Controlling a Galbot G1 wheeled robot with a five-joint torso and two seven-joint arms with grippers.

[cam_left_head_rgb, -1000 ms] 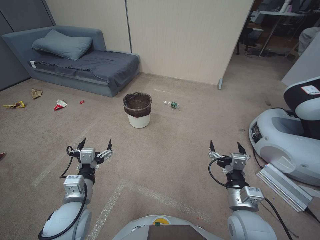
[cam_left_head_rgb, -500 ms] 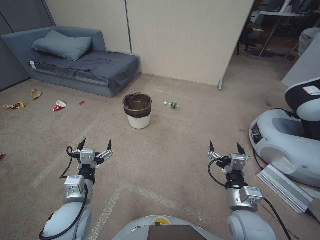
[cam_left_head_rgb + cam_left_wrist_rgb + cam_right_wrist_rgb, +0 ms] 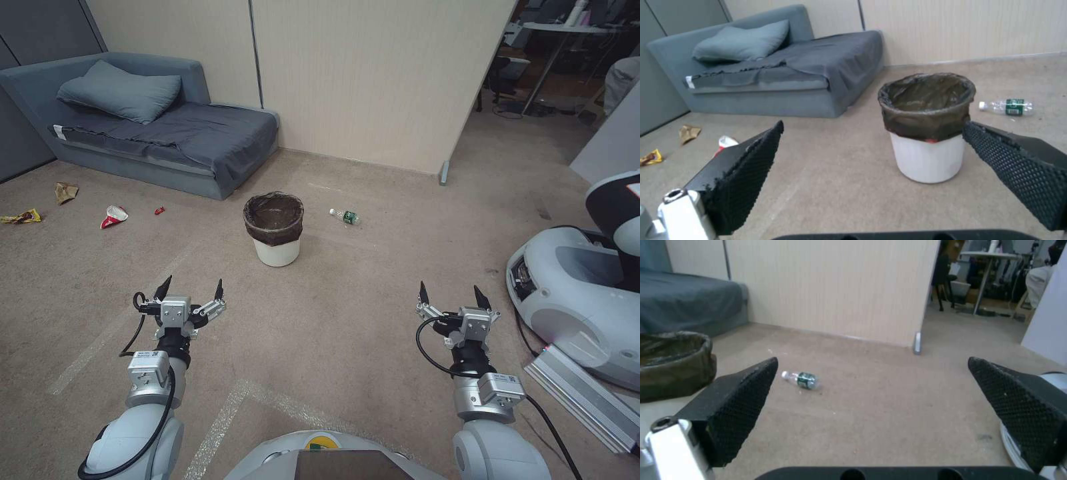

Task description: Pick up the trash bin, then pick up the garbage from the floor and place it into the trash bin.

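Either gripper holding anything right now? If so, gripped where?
Nothing held. Left gripper and right gripper are both open above bare carpet; the trash bin stands untouched ahead.

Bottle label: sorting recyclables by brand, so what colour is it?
Green, on the clear bottle lying on the carpet; the left wrist view shows it best.

Arms: glossy white-grey rounded shells, silver wrist blocks with small labels.
Cables: black, looping beside each wrist.
left gripper (image 3: 191, 291): silver metal body, black pointed fingers (image 3: 744, 175) with diamond-textured pads.
right gripper (image 3: 453, 294): same build.
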